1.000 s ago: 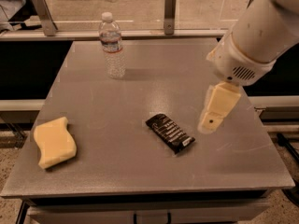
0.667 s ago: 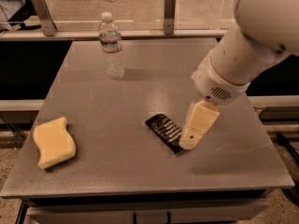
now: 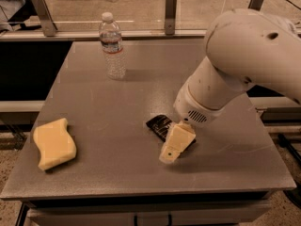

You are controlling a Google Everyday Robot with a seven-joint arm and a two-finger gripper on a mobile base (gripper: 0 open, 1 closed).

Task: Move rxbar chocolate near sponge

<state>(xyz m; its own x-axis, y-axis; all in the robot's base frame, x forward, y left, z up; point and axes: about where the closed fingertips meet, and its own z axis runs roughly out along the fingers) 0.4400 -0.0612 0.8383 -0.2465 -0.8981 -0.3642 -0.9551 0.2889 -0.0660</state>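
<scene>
Fingers (image 3: 170, 149) angled down over rxbar chocolate (image 3: 159, 124), arm bent.

Desk (image 3: 117, 126) grey. Rxbar chocolate (image 3: 159, 124) black, white lettering. Sponge (image 3: 54, 143) pale yellow. End effector (image 3: 169, 157) cream, over bar's near-right end. Water bottle (image 3: 113, 46) clear.

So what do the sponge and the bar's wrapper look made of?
The sponge looks like pale-yellow foam: matte, thick, wavy sides. The bar has a dark wrapper with slight sheen, probably plastic film; the gripper right over it hides part.
</scene>
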